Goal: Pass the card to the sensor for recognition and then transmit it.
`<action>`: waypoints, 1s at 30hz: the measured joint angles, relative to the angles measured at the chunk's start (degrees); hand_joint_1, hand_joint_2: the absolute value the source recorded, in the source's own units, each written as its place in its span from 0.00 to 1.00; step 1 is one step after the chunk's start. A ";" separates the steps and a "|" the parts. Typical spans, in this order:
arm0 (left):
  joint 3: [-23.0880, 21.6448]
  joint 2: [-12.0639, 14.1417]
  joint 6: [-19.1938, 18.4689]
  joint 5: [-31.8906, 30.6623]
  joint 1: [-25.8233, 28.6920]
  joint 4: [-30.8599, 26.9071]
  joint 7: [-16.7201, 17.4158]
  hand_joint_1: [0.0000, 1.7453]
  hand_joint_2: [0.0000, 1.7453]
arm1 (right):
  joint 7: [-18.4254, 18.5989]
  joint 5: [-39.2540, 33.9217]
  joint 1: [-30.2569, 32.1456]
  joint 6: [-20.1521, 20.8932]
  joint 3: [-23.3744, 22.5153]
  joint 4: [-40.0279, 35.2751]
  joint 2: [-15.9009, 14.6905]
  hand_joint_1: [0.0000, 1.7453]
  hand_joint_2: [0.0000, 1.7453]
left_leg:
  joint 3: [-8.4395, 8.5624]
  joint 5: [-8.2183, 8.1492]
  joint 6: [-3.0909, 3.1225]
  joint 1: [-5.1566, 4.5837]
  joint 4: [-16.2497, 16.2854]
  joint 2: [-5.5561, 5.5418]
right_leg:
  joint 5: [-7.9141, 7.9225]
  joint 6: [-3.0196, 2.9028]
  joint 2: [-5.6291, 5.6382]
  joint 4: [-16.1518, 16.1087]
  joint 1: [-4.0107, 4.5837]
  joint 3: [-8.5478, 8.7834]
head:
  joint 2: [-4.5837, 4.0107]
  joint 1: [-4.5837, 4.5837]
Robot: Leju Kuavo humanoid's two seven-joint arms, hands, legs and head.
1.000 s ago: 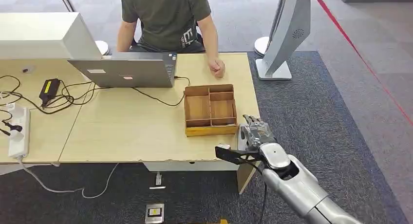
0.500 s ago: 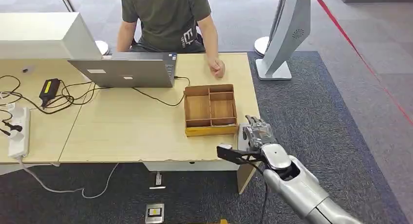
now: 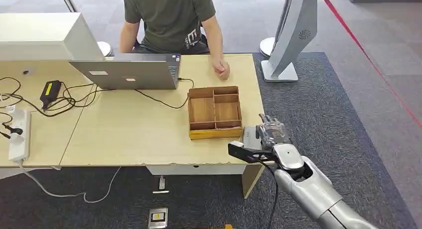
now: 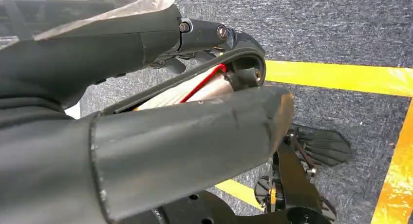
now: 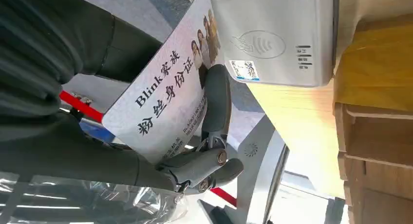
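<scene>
**Card Handling at the Sensor**

The right hand (image 5: 146,151) pinches the card (image 5: 160,95) by one edge, beside the sensor (image 5: 275,36) at the table (image 3: 149,134) corner. Judged thin, light, slightly flexible and slick; keep the edge grip. Left hand (image 4: 146,136): finger state cannot be told.

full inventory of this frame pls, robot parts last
table: 1, light wood, centre
laptop: 1, grey, far side of table
tray: 1, brown wood, compartmented, table's right end
reader: 1, white, beside the tray
card: 1, white, printed, held near the reader
power strip: 1, white, table's left edge
adapter: 1, black, among cables
box: 1, white, far left
stand: 1, grey, on carpet
person: 1, dark green shirt, behind table
right robot hand: 1, grey, holds card
</scene>
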 joint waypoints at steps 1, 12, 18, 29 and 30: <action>-0.02 0.00 0.00 0.00 0.00 0.00 0.00 0.00 0.00 | 0.00 0.00 0.01 0.00 0.00 0.00 -0.04 1.00 1.00 | 0.00 0.00 0.00 0.00 0.00 0.00 | 0.00 0.00 0.00 0.00 0.00 0.00 | 0.00 0.00; 0.00 0.00 0.00 0.00 0.00 0.00 0.07 0.00 0.00 | 0.00 0.02 0.06 0.20 -0.04 -0.11 -0.13 1.00 1.00 | 0.00 0.00 0.00 0.00 0.00 0.00 | 0.00 0.00 0.00 0.00 0.00 -0.01 | -0.02 0.00; 0.00 0.00 -0.09 -0.02 0.00 0.00 0.22 0.00 0.00 | 0.00 0.04 0.34 0.24 -0.07 0.07 -0.11 1.00 1.00 | 0.00 0.00 0.00 0.00 0.00 0.00 | 0.00 0.00 0.00 0.00 0.00 -0.01 | -0.02 0.00; 0.00 -0.02 0.74 0.33 -0.02 0.00 0.50 0.00 0.00 | -2.47 -2.06 1.11 -2.38 0.04 3.43 0.90 1.00 1.00 | 0.04 0.00 0.00 0.00 -0.01 0.01 | 0.00 0.00 0.00 0.00 0.00 0.04 | -0.02 0.00; 0.00 -0.02 0.83 0.37 -0.01 0.00 0.63 0.00 0.00 | -2.47 -2.14 0.97 -2.49 0.07 3.72 1.05 1.00 1.00 | 0.06 0.00 0.00 0.00 -0.01 0.02 | 0.00 -0.01 0.01 0.00 0.00 0.04 | 0.00 0.00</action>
